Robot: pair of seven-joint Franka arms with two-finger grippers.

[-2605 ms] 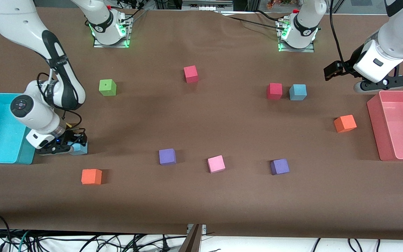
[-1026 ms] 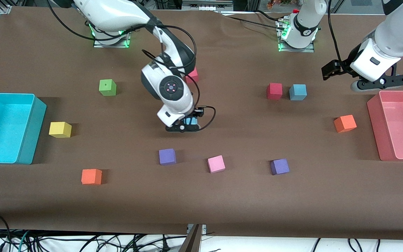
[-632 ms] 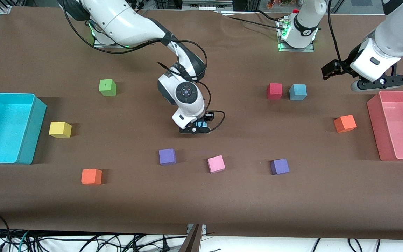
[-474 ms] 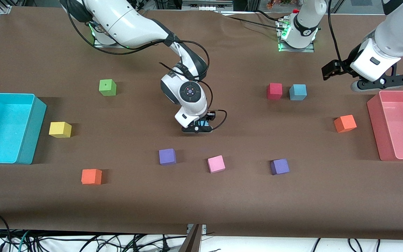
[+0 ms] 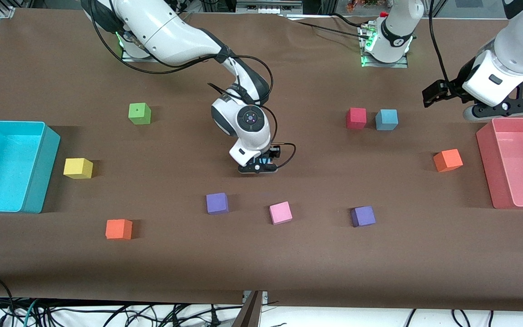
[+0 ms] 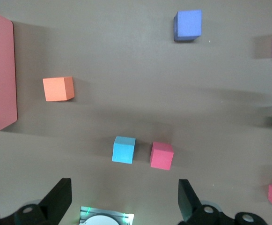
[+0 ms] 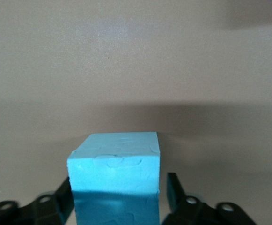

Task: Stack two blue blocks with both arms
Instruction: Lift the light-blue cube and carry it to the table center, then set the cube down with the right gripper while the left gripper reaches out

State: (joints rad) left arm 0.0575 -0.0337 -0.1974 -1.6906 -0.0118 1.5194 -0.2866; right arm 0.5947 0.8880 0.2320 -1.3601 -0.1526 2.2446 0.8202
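One blue block [image 5: 265,160] rests on the brown table near its middle, mostly hidden under the right arm's wrist. My right gripper [image 5: 259,167] is low around it. In the right wrist view the block [image 7: 114,183] stands between the fingers of the right gripper [image 7: 119,186], open, with a gap showing beside one finger [image 7: 172,185]. The other blue block [image 5: 386,119] sits beside a red cube [image 5: 356,118] toward the left arm's end; the left wrist view shows this blue block [image 6: 123,149] too. My left gripper [image 5: 500,109] hangs open and empty by the pink bin's rim [image 5: 486,136].
Purple cubes [image 5: 217,203] [image 5: 363,216] and a pink cube [image 5: 281,212] lie nearer the front camera than the right gripper. Orange cubes [image 5: 447,160] [image 5: 118,229], a yellow cube [image 5: 78,168], a green cube [image 5: 139,113] and a cyan bin [image 5: 43,150] are also on the table.
The right arm carried its blue block a long way toward the left arm's end, set it down and spread its fingers off it. The left arm shifted slightly.
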